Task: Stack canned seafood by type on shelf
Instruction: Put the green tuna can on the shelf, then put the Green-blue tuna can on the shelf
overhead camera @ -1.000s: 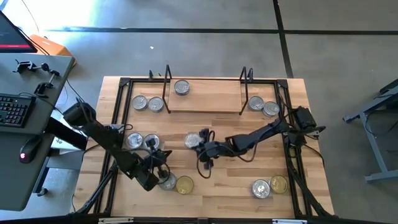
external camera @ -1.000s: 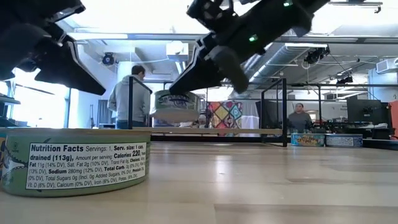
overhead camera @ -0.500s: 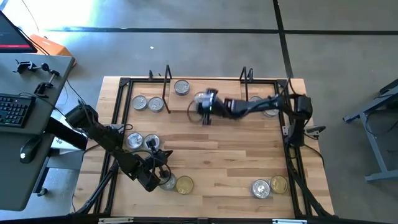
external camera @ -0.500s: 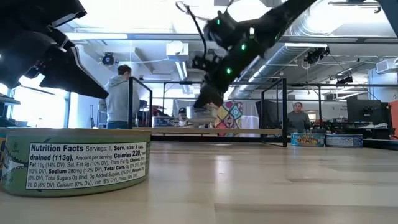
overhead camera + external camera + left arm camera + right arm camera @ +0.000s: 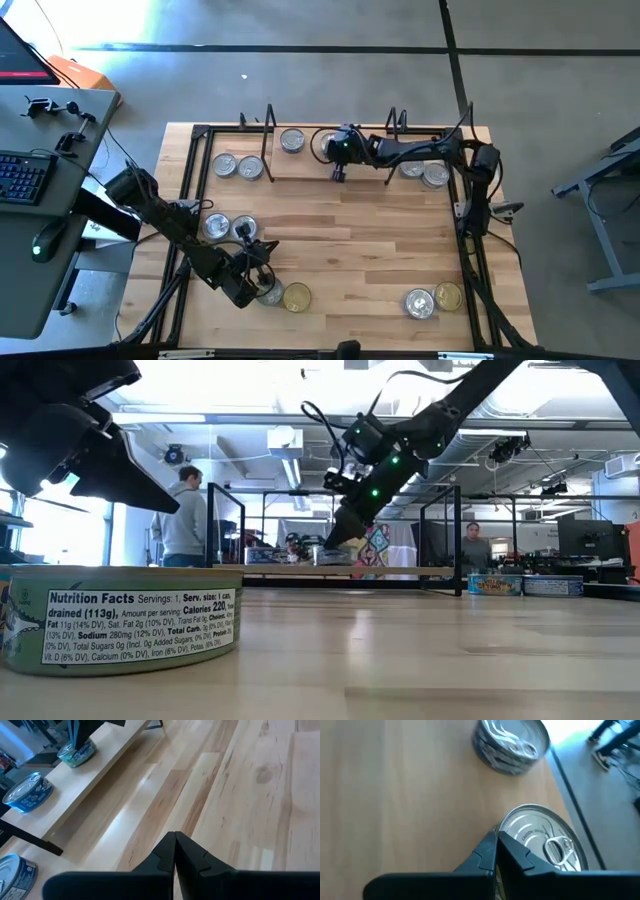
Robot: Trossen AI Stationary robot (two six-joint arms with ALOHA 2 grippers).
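The shelf [image 5: 330, 166] stands at the table's far edge with one silver-lidded tin [image 5: 292, 141] on its left part. My right gripper [image 5: 336, 146] reaches over the shelf, shut on a second silver-lidded tin [image 5: 540, 845], which sits level at the board [image 5: 330, 555] to the right of the first tin [image 5: 510, 742]. My left gripper [image 5: 175, 837] is shut with nothing in it. It hovers over the table's near left part [image 5: 262, 262], above a silver tin [image 5: 268, 293] and a gold one [image 5: 297, 296]. My right gripper has the tin by the edge of its lid, at the rim [image 5: 501, 831] on the side away from the pull ring. The shut fingertips cover the spot. The fingers slant down from the table's right. The tin is level; whether it rests on the board I cannot tell.
Two tins [image 5: 236, 166] lie left of the shelf and two [image 5: 425, 172] right of it, under my right arm. More tins lie at the left middle [image 5: 230, 228] and near right [image 5: 433, 300]. A green-labelled tin [image 5: 120, 620] fills the low view's foreground. People move beyond the table.
My right gripper has swung from the table's middle toward the far edge, carrying the tin lifted clear and rolling its wrist. It has slowed over the shelf. The tin, tilted then, is now level at the board beside the other tin.
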